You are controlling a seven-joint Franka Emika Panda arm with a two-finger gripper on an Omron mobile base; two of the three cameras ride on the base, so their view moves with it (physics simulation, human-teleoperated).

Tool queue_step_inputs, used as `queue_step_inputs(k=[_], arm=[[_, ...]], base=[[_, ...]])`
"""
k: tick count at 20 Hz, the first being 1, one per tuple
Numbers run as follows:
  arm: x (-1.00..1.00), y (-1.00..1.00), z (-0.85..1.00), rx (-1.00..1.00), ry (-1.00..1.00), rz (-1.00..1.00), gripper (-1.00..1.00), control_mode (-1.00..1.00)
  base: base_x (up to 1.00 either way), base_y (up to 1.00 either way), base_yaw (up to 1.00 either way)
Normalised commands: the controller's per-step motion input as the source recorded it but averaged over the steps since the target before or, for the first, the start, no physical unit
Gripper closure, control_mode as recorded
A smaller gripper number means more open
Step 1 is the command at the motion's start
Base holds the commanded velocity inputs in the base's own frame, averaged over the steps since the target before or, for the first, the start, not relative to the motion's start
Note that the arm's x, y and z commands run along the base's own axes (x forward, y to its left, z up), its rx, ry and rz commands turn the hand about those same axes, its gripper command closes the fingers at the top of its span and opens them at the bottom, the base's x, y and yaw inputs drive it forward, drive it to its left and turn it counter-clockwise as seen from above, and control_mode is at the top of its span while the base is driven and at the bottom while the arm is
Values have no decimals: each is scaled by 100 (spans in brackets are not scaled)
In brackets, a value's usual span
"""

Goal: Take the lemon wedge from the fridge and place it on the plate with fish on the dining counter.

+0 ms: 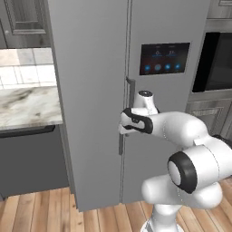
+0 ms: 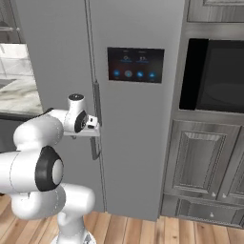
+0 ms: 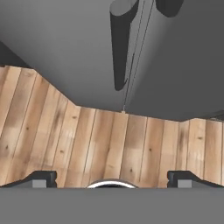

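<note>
Fridge (image 1: 90, 90) closed. Tool (image 3: 111, 178) spread wide, empty, beside fridge handle (image 2: 96, 119). Risk: fingers miss bar, slip off.

I see fridge (image 1: 95, 90): tall matte grey side-by-side unit, both doors closed, vertical bar handles at centre seam, dark dispenser panel on right door, blue lights lit.
</note>
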Motion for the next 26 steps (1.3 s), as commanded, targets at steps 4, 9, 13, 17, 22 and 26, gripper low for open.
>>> queue_step_inputs(k=[4,9,13,17,22,26], arm=[[47,0,-8,0,0,0,-100,-100],[44,2,-19,0,0,0,-100,-100],[21,8,-31,0,0,0,-100,-100],[5,8,-45,0,0,0,-100,-100],[11,3,-36,0,-1,0,-100,-100],[32,2,-28,0,-5,0,-100,-100]], base=[[0,0,0],[0,0,0],[0,0,0],[0,0,0],[0,0,0],[0,0,0]])
